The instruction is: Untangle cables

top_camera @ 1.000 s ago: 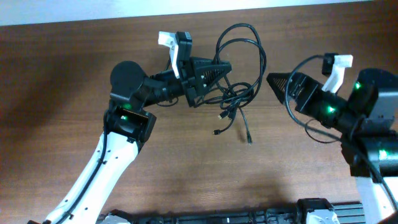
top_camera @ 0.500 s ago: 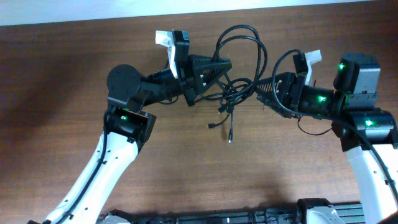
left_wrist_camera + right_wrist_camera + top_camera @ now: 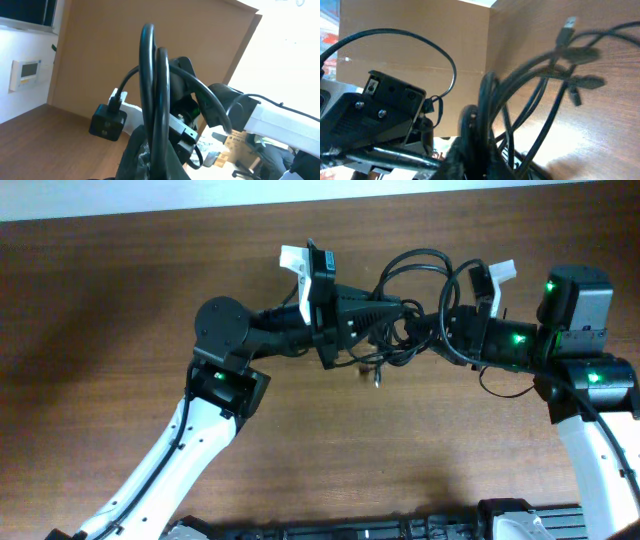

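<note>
Left hand (image 3: 398,307) comes at the cables (image 3: 392,348) from their left side. It is pinched on two strands, which rise straight up from between its fingers in its wrist view. Right hand (image 3: 428,330) meets the same tangle from its right side. Its wrist view shows a thick bunch of cord running up out of its fingers, so it looks clamped on the cables too, though the fingertips are lost in dark blur. The two hands sit very near each other with the tangle held between them over the brown wooden counter (image 3: 100,330). One loop arches off the tangle's far side and a small plug (image 3: 377,381) hangs off its near side.

The step in hand seems to be passing the lump from the left hand to the right. To do it well, open the left hand only once the right has a firm hold, and watch whether the loops slide or cinch. Each hand holds more than one strand, which risks dragging the whole knot. If it tightens, one hand should let go and regrip a single cord close to a free plug, then feed that end back through its loop.

Nothing readable shows on the cords. The metal-tipped plug (image 3: 568,21) is bare of marks, and the wall panel (image 3: 25,74) beyond the tangle has a screen too small to read.
</note>
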